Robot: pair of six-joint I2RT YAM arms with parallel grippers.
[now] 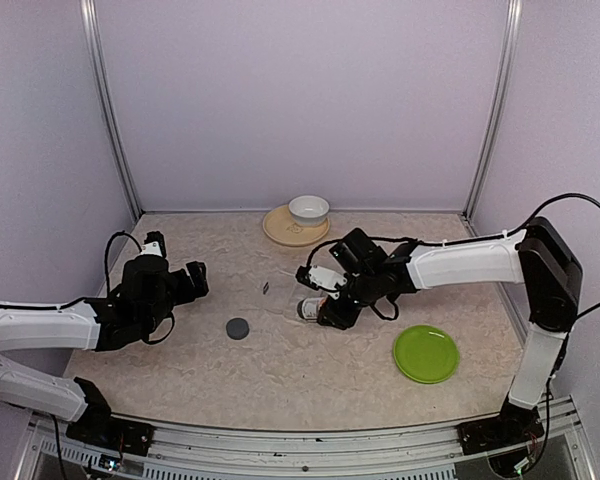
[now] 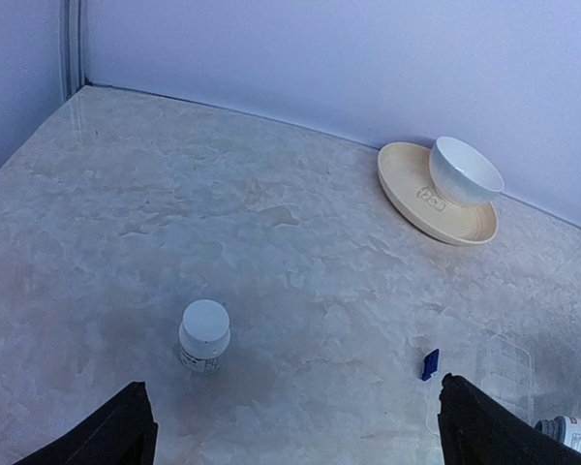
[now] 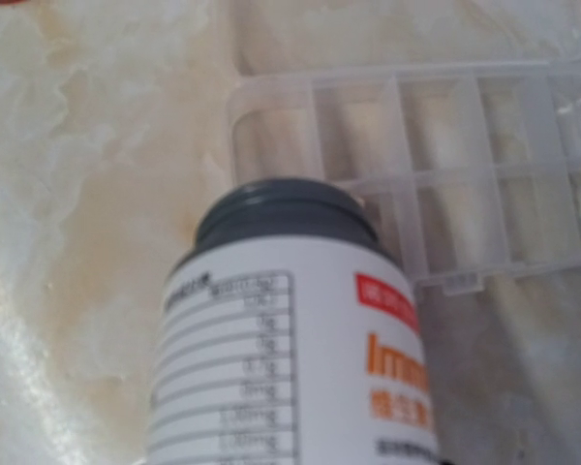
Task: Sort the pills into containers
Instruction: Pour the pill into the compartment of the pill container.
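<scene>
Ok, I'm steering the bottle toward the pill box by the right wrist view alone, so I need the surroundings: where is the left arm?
Observer: The left pincer is open and empty, well off to the left of the pill box.
Operator: Anything loose next to the box?
Observer: A small blue object lies beside it, on the left arm's side, not touching it.
Operator: Any other bottles out there?
Observer: Besides your pill bottle, a small white-capped bottle stands upright in front of the left pincer.
</scene>
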